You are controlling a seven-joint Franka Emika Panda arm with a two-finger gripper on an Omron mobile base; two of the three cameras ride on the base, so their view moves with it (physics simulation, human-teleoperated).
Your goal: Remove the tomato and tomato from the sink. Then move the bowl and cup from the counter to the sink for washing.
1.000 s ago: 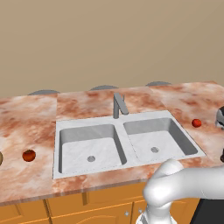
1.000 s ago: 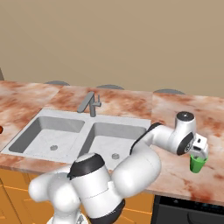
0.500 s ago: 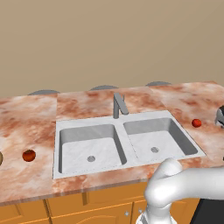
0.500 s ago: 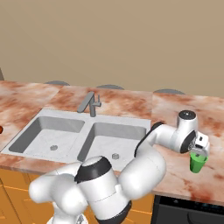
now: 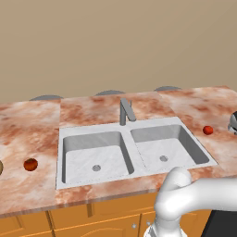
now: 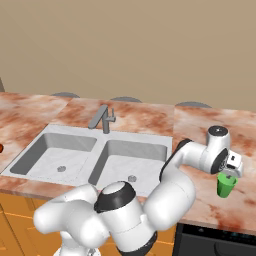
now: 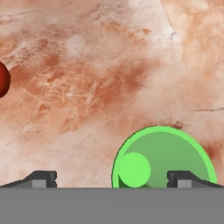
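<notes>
**Right base view: the arm reaches over the green cup**

The sink [image 6: 90, 155] has two pale grey tubs. Both tubs have nothing in them but a round drain. A grey faucet [image 6: 102, 118] stands at the back, between the tubs.

The cup [image 6: 226, 185] is bright green. It stands upright on the counter [image 6: 145, 112], to the right of the sink. It looks as if nothing is in it. The gripper [image 6: 229, 173] hangs just above the cup, pointing down.

In the hand view, the cup [image 7: 162, 157] is seen from the top. Its round green rim and paler bottom show. The gripper [image 7: 111, 179] is spread wide, and its two dark fingertips [image 7: 41, 178] stand far apart. One tip is over the cup's open mouth, and the other is off to the side over bare stone. It holds nothing.

The counter is red-brown and white stone, with orange wooden cabinets [image 5: 92, 222] under it. A plain tan wall [image 5: 115, 41] is behind.

The left base view shows both tomatoes lying on the counter. The darker tomato [image 5: 30, 164] is left of the sink. The brighter tomato [image 5: 208, 130] is right of the sink. A small piece of a tan round thing, maybe the bowl [image 5: 1, 167], shows at the left edge.
</notes>
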